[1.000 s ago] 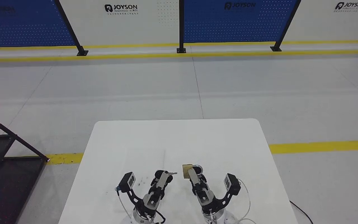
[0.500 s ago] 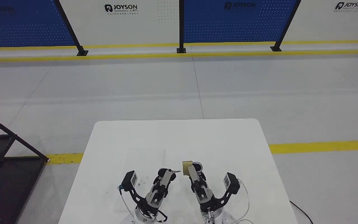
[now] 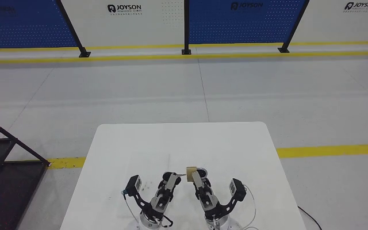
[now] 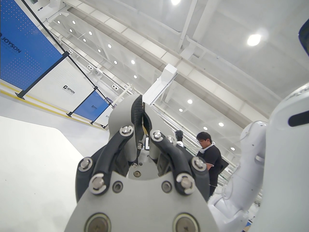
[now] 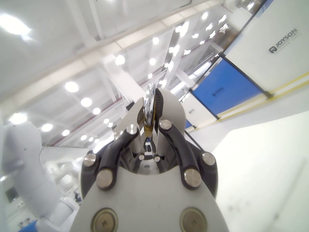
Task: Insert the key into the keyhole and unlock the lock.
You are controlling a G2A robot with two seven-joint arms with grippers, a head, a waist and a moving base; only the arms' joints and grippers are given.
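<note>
Left gripper is clamped shut on the key, blade pointed toward the lock; right gripper is clamped on that lock, brass body and silver shackle pinched in its grip; both are held well above the near part of the table.

Over the last second the left gripper has been brought inward; the gap between key tip and lock body has been closed to almost nothing; alignment is judged done, insertion about to begin or just begun.

Keyhole is too small to be made out from above; whether the tip is touching, beside or already seated cannot be told; in the left wrist view the key is reduced to a thin brassy edge inside the closed grip.
</note>
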